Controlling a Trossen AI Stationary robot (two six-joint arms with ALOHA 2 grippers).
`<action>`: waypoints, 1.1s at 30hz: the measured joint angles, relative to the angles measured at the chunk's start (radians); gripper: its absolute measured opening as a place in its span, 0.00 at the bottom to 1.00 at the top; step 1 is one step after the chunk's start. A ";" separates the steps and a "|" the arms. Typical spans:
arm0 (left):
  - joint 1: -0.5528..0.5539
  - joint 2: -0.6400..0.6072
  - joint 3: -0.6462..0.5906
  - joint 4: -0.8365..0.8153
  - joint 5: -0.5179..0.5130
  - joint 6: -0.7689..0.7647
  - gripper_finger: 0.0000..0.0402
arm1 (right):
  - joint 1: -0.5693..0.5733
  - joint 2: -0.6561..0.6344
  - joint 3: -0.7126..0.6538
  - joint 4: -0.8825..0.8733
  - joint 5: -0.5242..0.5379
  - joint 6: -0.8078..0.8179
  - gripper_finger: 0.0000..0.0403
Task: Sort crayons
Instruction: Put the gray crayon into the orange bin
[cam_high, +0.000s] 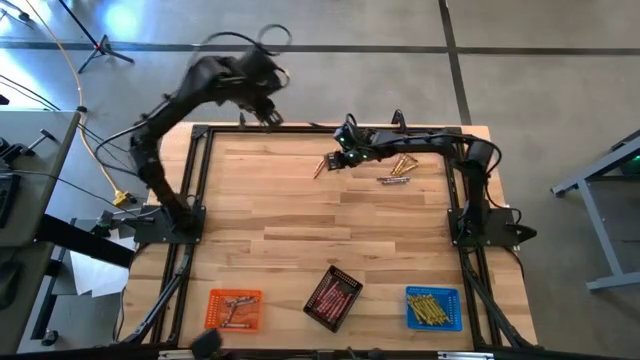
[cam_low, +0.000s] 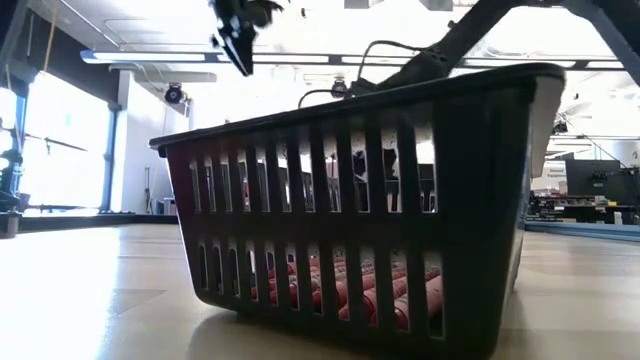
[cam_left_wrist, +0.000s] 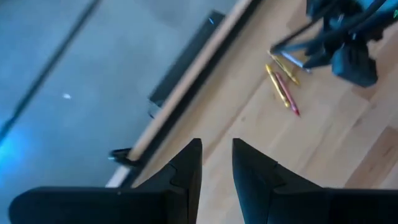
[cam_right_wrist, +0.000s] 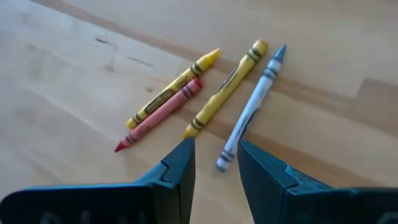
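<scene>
Several crayons lie flat on the wooden table near its far edge. Two yellow ones (cam_right_wrist: 174, 87) (cam_right_wrist: 225, 89), a red one (cam_right_wrist: 158, 117) and a grey one (cam_right_wrist: 252, 102) lie just ahead of my right gripper (cam_right_wrist: 215, 163). It is open and hovers low, and the grey crayon's near end (cam_right_wrist: 222, 163) shows between its fingertips. In the high view this gripper (cam_high: 340, 157) is at the far middle, with more crayons (cam_high: 395, 170) to its right. My left gripper (cam_high: 268, 112) is raised over the far edge, open a little and empty (cam_left_wrist: 217, 155).
Three small trays stand along the near edge: orange (cam_high: 233, 308), black (cam_high: 333, 297) and blue (cam_high: 432, 307), each with crayons in it. In the low view the black tray (cam_low: 360, 200) fills the foreground, with red crayons (cam_low: 340, 290) inside. A black frame rail (cam_high: 300, 128) borders the table.
</scene>
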 joint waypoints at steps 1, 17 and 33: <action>0.001 -0.027 0.000 0.000 -0.014 -0.001 0.18 | 0.001 0.011 0.029 -0.028 0.017 -0.014 0.26; 0.005 -0.382 0.000 0.001 -0.109 -0.120 0.18 | -0.001 0.168 0.232 -0.268 0.066 -0.091 0.26; 0.005 -0.494 0.000 0.001 -0.154 -0.122 0.18 | 0.004 0.205 0.236 -0.315 0.105 -0.091 0.06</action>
